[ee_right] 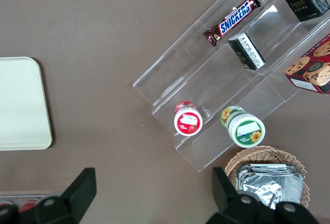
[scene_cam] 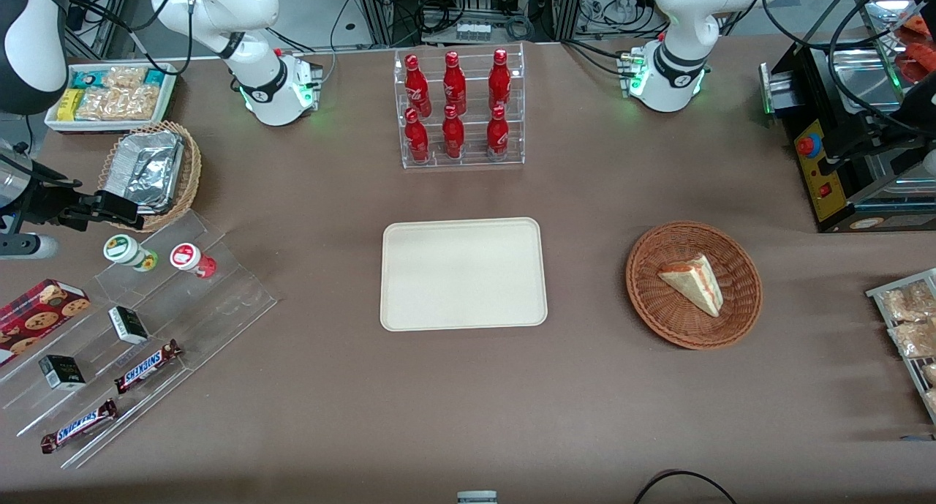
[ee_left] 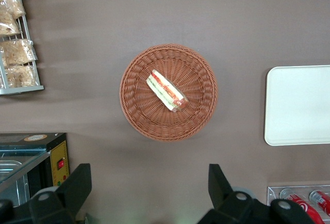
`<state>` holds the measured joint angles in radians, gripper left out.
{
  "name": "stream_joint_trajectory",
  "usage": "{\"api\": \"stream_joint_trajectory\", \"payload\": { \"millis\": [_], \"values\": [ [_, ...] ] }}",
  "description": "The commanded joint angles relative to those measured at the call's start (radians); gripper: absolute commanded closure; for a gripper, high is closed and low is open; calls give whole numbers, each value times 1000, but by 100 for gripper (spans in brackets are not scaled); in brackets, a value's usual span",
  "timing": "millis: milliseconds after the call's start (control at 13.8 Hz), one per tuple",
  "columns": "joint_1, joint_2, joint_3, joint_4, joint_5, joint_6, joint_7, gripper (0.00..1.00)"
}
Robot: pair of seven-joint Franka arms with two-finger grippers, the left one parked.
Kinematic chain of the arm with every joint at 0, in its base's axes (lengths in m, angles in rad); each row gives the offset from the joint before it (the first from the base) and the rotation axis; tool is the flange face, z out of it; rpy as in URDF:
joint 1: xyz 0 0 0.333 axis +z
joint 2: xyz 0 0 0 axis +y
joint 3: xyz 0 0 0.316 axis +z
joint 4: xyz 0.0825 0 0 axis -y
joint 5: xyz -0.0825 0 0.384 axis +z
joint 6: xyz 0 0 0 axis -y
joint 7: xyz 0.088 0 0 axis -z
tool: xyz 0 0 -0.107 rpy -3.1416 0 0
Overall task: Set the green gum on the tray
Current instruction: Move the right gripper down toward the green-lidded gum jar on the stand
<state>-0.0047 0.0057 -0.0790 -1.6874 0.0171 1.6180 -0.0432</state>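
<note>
Hovering above the wicker basket (scene_cam: 186, 175), the gripper (scene_cam: 117, 210) has its fingers spread apart, holding nothing. Green gum (scene_cam: 126, 251) stands on the clear stepped shelf (scene_cam: 219, 292) beside a red bottle (scene_cam: 191, 259), well apart from the tray (scene_cam: 462, 273).

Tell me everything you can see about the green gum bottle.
The green gum is a small round bottle with a white lid ringed in green and a green-and-yellow label with a flower picture. It looks like plastic. It stands on a step of the clear stepped rack, beside the red bottle, apart from it, and close to the wicker basket with foil. Nothing grips it: the gripper, open, hovers above, near the basket.
</note>
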Motion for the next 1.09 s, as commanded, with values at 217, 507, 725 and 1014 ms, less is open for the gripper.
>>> {"api": "stream_joint_trajectory", "payload": {
  "millis": [217,507,725,1014],
  "values": [
    [-3,7,-2,28,12,-20,-3,0],
    [-55,-4,-8,-84,-12,86,-269,0],
    [-112,-55,-8,-228,-13,213,-395,0],
    [-181,-82,-8,-354,-13,305,-645,0]
  ]
}}
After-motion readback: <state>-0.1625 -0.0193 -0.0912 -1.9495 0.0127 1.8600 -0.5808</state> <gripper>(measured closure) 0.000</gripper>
